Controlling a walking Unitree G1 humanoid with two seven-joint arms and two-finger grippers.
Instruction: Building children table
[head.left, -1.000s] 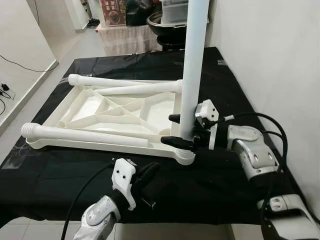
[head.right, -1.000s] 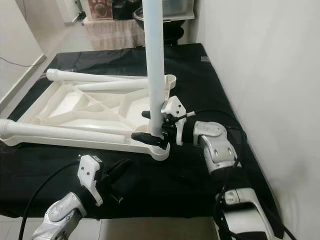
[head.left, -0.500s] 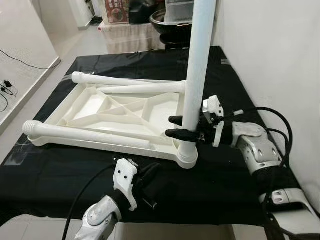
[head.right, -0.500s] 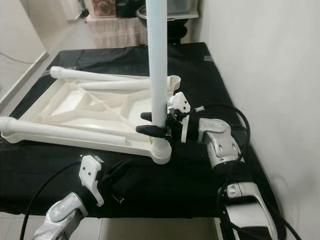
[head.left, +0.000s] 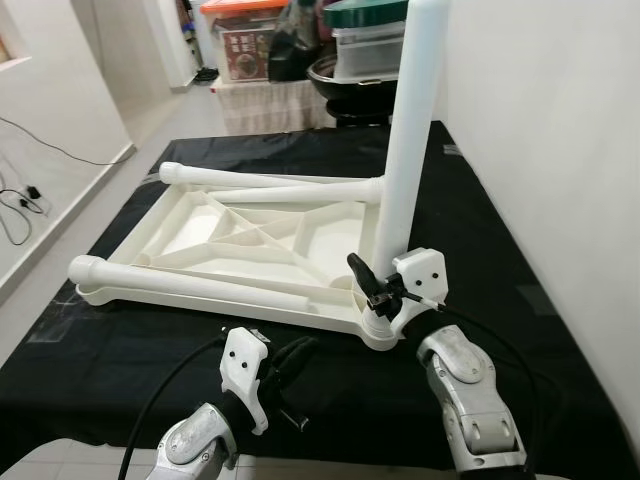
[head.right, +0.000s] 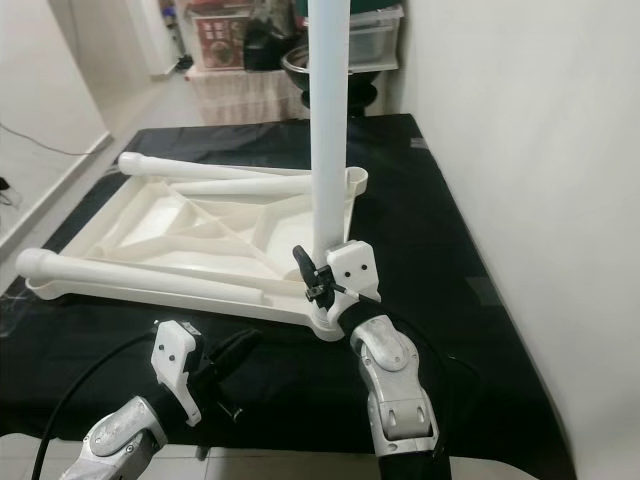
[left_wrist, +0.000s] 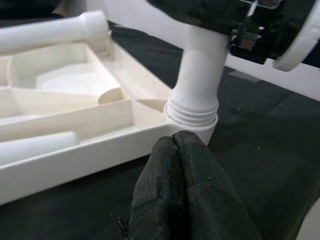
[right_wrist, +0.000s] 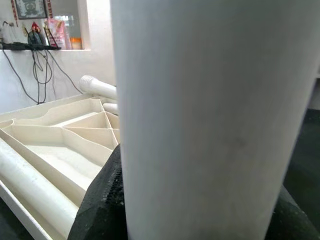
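The left wrist view brings out what the head views leave small: the ribbed threaded collar of the upright table leg (left_wrist: 196, 95) seated in the corner socket of the white tabletop (left_wrist: 75, 155), directly ahead of the left gripper (left_wrist: 175, 150), whose two black fingers are pressed together with nothing between them, low over the black cloth (left_wrist: 260, 150) and just short of the tabletop's rim. The right wrist view instead looks straight onto the smooth white shaft of that leg, very close, with black finger (right_wrist: 100, 200) showing at either side of it and the tabletop's ribbed compartments beyond. From the head views the right gripper (head.left: 375, 290) sits at the foot of the upright leg, its fingers clasped around the shaft just above the socket. Beyond both grippers the tabletop lies upside down on the cloth, its underside a tray of triangular ribbed cells; one loose leg (head.left: 190, 282) lies along the edge nearest the left gripper, another leg (head.left: 265, 181) rests along the far edge, and a third leg (head.left: 290, 196) lies just inside it. Past the cloth, behind the upright leg, stand storage boxes (head.left: 365, 40)
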